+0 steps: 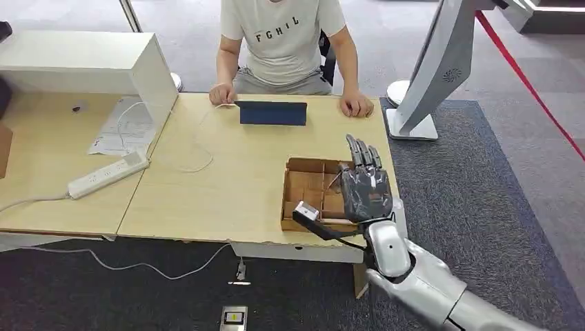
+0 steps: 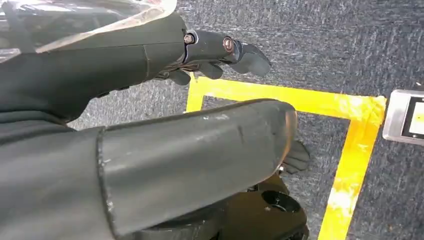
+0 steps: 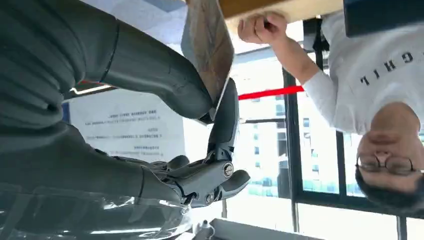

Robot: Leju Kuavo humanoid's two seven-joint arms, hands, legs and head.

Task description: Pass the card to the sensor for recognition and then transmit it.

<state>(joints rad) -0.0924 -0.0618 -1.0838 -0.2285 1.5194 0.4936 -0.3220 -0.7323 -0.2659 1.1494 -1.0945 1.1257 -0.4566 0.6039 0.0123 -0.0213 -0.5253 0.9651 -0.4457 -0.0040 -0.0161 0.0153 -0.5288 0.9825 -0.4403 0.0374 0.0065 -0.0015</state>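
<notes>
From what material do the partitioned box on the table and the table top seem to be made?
The partitioned box looks like plain brown cardboard: matte, with thin walls and raw edges. The table top looks like light wood or wood-look laminate, smooth, with a faint sheen; which of the two cannot be told.

One person (image 1: 284, 41), one cardboard box (image 1: 307, 181), one card (image 3: 207, 47), one dark blue sensor (image 1: 273, 113), one power strip (image 1: 107, 174), two tables (image 1: 227, 179).
</notes>
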